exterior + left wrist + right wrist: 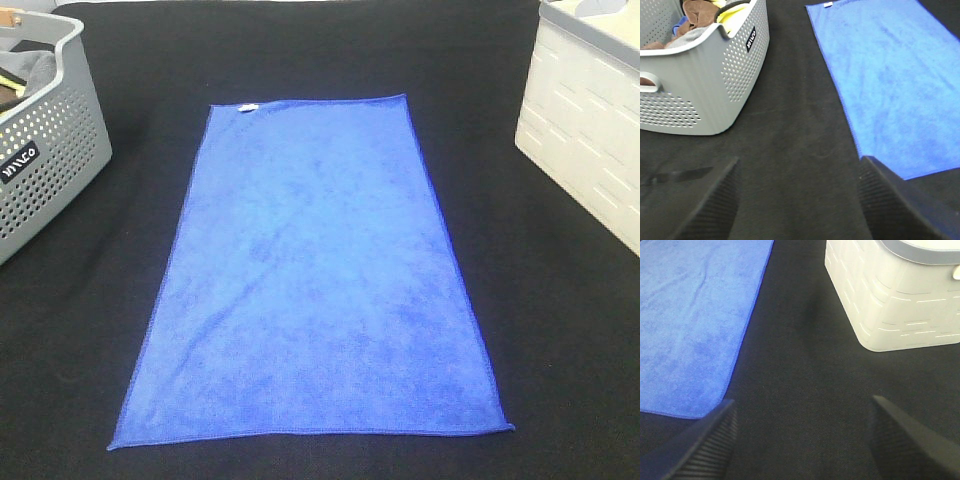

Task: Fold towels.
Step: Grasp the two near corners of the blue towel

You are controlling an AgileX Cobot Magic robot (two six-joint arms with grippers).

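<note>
A bright blue towel (315,275) lies spread flat in the middle of the black table, its small white tag (248,107) on the far short edge. Neither arm shows in the high view. In the left wrist view the towel (890,80) lies off to one side of my left gripper (799,200), whose black fingers (715,205) stand wide apart over bare black cloth, holding nothing. My right gripper (800,440) is open too, above the bare table between the towel (690,320) and a white bin, with nothing between its fingers (900,440).
A grey perforated basket (55,160) holding cloths stands at the left edge; the left wrist view shows the basket (705,75) with brown and yellow cloths. A white slotted bin (585,130) stands at the right, close to the right gripper (895,295).
</note>
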